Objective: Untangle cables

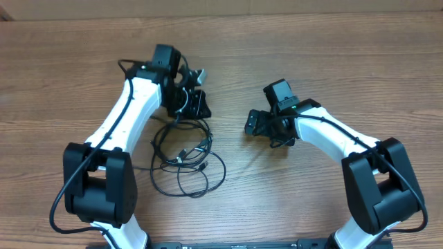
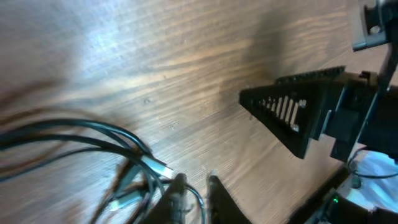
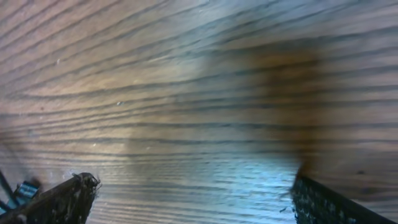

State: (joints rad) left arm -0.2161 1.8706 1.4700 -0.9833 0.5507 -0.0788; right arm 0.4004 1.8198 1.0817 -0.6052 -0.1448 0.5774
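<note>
no legible text, labels, brands or numbers in any view

Cables (image 1: pixel 183 155): thin black cords, small plug ends, loosely looped and tangled
Place: lying flat, below left hand (image 1: pixel 193 104)

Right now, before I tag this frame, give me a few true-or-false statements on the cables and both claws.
1. The cables lie in tangled loops on the wooden table. True.
2. The right claw is clamped on a cable. False: its jaws stand wide open over bare wood, holding nothing.
3. The left claw is above the cables, with strands below its fingertips. True.
4. The cables are white. False: they are black.
5. The right claw touches the tangle. False: it sits apart from it, off to the right in the overhead view.
</note>
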